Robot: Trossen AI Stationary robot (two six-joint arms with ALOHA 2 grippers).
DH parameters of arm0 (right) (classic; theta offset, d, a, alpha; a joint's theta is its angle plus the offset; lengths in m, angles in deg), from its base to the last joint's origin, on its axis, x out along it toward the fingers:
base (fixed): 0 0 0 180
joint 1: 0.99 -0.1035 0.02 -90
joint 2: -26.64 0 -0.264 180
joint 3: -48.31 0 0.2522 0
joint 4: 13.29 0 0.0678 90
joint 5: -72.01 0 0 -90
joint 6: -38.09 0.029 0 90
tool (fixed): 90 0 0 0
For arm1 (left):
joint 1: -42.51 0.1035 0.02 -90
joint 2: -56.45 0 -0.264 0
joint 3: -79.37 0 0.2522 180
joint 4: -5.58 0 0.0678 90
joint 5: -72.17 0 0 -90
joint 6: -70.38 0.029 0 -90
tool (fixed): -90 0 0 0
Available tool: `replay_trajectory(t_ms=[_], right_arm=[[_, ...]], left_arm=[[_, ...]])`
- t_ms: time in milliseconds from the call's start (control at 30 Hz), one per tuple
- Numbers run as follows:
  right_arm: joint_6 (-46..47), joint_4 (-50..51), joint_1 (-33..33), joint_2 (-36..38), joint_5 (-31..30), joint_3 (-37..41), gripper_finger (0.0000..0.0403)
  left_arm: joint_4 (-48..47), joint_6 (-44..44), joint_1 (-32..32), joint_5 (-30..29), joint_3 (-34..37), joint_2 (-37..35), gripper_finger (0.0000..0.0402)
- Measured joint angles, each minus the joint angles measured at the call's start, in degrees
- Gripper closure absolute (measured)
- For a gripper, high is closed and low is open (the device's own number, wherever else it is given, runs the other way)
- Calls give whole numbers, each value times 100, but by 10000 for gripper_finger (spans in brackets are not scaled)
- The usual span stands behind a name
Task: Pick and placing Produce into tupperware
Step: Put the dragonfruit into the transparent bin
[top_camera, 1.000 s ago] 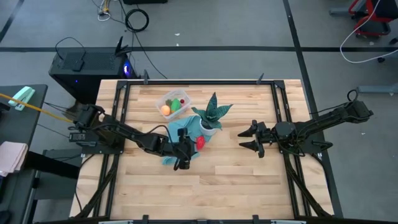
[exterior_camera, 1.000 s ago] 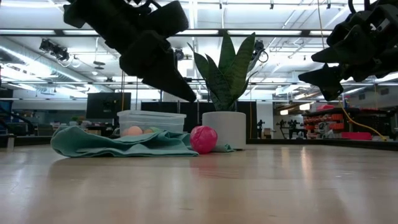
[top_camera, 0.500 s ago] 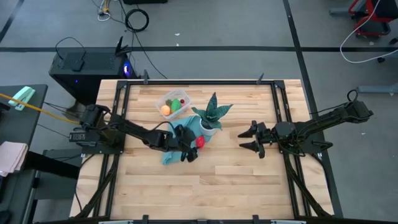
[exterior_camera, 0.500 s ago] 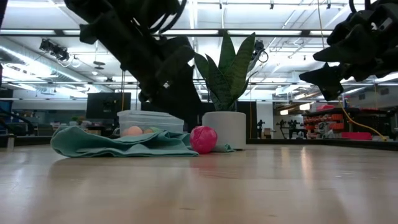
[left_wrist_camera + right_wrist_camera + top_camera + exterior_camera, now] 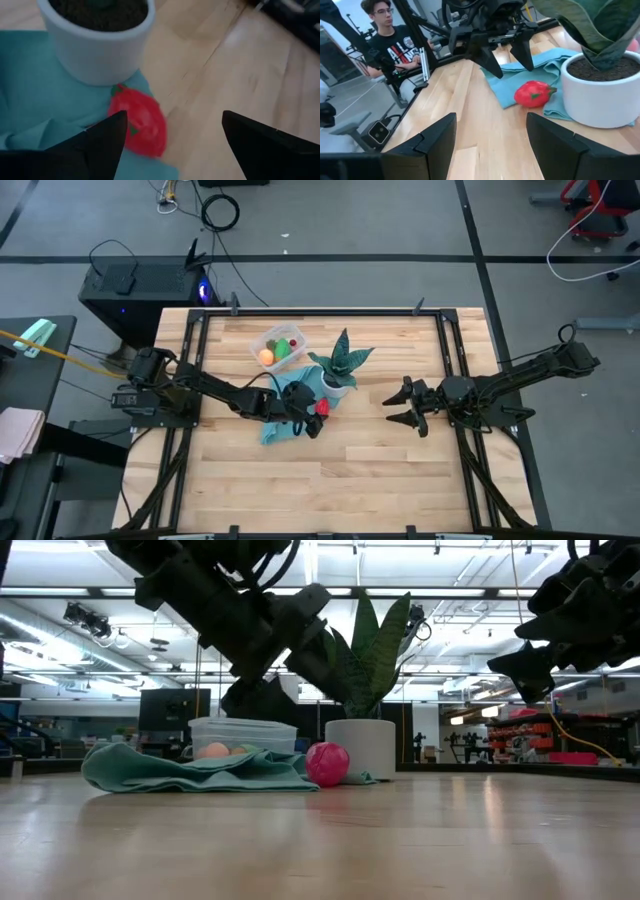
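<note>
From above, the left gripper [image 5: 309, 416] hangs beside the red fruit [image 5: 322, 407] on the cloth [image 5: 283, 420]; the right gripper [image 5: 404, 405] waits, fingers spread. Left wrist: fingers apart, red fruit [image 5: 138, 121] between them, by the pot [image 5: 95, 42].

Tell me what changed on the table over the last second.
The left claw swung from the near edge of the teal cloth toward the red toy fruit, open above it, nothing grasped. The right claw, container and potted plant stayed put.
</note>
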State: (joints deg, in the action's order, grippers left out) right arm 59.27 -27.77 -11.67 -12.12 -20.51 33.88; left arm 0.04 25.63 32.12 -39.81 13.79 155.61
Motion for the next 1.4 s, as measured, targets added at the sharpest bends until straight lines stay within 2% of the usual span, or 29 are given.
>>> replay_trajectory(t_ms=[133, 267, 467, 600, 733, 900, 967, 1067, 1167, 1400], right_arm=[[-39, -2, 0, 1, 73, 0, 157], [-105, 3, 1, 2, 110, 0, 157], [-141, 23, 0, 2, 113, 0, 157], [-141, 20, -1, 2, 113, 0, 157], [-142, 16, -1, 2, 113, 0, 157], [-130, 16, 0, 2, 113, 0, 157], [-137, 14, -1, 2, 113, 0, 157], [-137, 12, 0, 1, 113, 0, 157], [-137, 16, -1, 2, 113, 0, 157], [-82, 10, -1, 2, 170, 0, 157]], left_arm=[[154, -58, 0, 0, 0, 0, 67], [407, 300, -52, 101, 0, 0, 67], [1265, 1075, -80, 132, 0, 0, 67], [1251, 403, -38, 392, 0, -9, 67], [589, -442, 126, 881, 5, -15, 67], [286, -716, 264, 1071, -8, -15, 67], [-289, -716, 314, 1102, -219, -15, 67], [-1345, -487, 320, 863, -707, 50, 67], [-1902, -148, 308, 708, -1220, 81, 67], [-3360, -134, 302, 228, -2091, 370, 67]])
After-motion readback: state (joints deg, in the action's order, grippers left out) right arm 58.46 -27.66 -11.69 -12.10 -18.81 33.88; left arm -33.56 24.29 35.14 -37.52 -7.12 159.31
